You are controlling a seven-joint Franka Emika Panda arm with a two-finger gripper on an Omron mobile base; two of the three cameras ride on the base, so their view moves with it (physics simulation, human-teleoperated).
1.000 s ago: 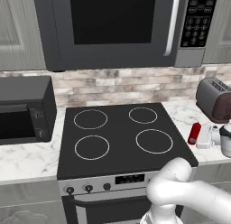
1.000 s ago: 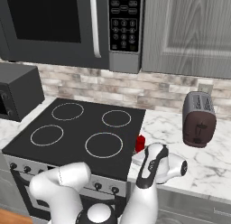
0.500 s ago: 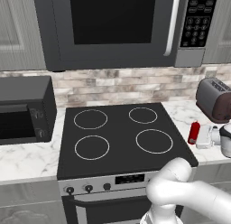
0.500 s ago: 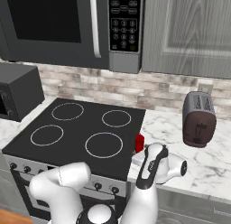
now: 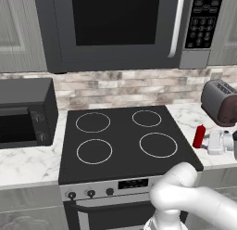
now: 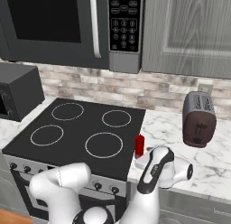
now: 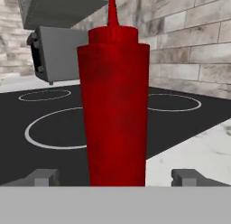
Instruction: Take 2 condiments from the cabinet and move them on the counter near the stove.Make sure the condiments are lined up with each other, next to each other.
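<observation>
One of the condiments, a red squeeze bottle (image 7: 115,105) with a red nozzle, stands upright on the white marble counter (image 6: 167,128), just right of the black stove (image 6: 81,128). It also shows beside the cooktop's right edge as the red bottle (image 5: 199,136) (image 6: 140,145). My gripper (image 7: 116,178) is open, one fingertip on each side of the bottle's base with a gap to each. In the left base view the gripper (image 5: 206,141) reaches the bottle from the right.
A dark toaster (image 6: 198,119) stands on the counter to the right, behind the hand. A black microwave (image 5: 23,113) sits left of the stove, and another microwave (image 5: 120,25) hangs above it. The grey wood-grain cabinet (image 6: 189,29) at the upper right has its door shut.
The jaws have come apart from the red bottle, which stays standing in the same spot. The hand has drawn back a little to the right.
</observation>
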